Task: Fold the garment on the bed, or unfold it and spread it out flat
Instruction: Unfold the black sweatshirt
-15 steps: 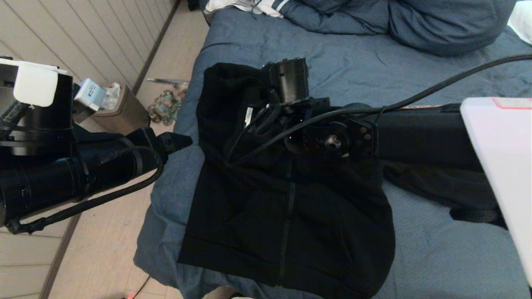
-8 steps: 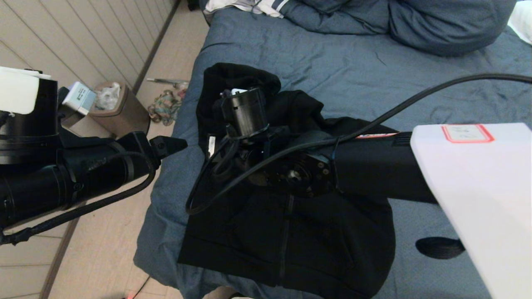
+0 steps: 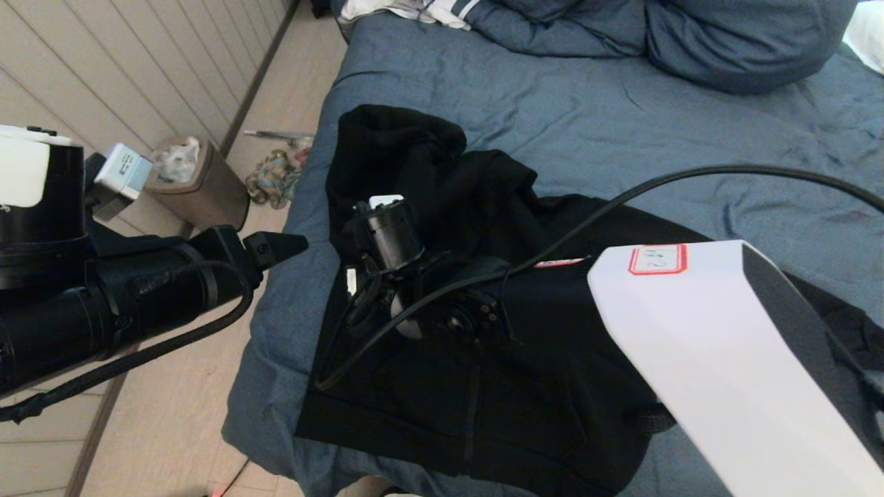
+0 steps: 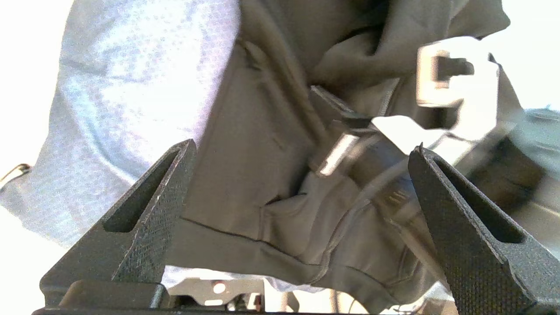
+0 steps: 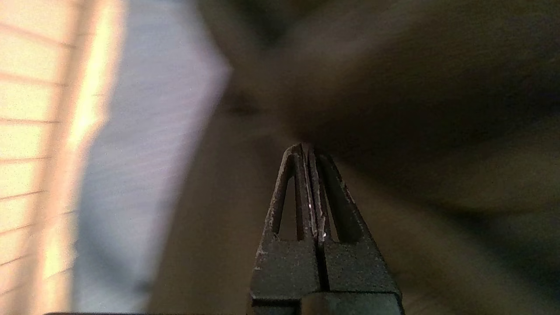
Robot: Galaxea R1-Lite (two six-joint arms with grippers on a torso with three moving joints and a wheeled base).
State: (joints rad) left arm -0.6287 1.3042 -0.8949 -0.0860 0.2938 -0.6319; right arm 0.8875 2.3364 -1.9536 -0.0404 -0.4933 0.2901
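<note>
The black hooded zip garment (image 3: 476, 386) lies on the near left part of the blue bed (image 3: 621, 131), hood (image 3: 394, 138) toward the pillows, hem at the near edge. One side is pulled over its chest in a raised fold (image 3: 497, 186). My right arm reaches across it, wrist (image 3: 387, 238) pointing down over the garment's right chest. The right gripper (image 5: 306, 146) is shut, its tips pinching dark fabric. My left gripper (image 4: 304, 144) hangs open beside the bed's left edge, holding nothing and facing the garment (image 4: 271, 183).
Blue pillows (image 3: 746, 41) and a white striped cloth (image 3: 414, 10) lie at the bed's far end. A brown bin (image 3: 207, 190) and a small heap of cloth (image 3: 273, 176) sit on the floor left of the bed. A black cable (image 3: 690, 176) arcs over the bed.
My right arm has swept from the hood area toward me and leftward, dragging the garment's left side and sleeve over its body. The left arm has barely shifted.
</note>
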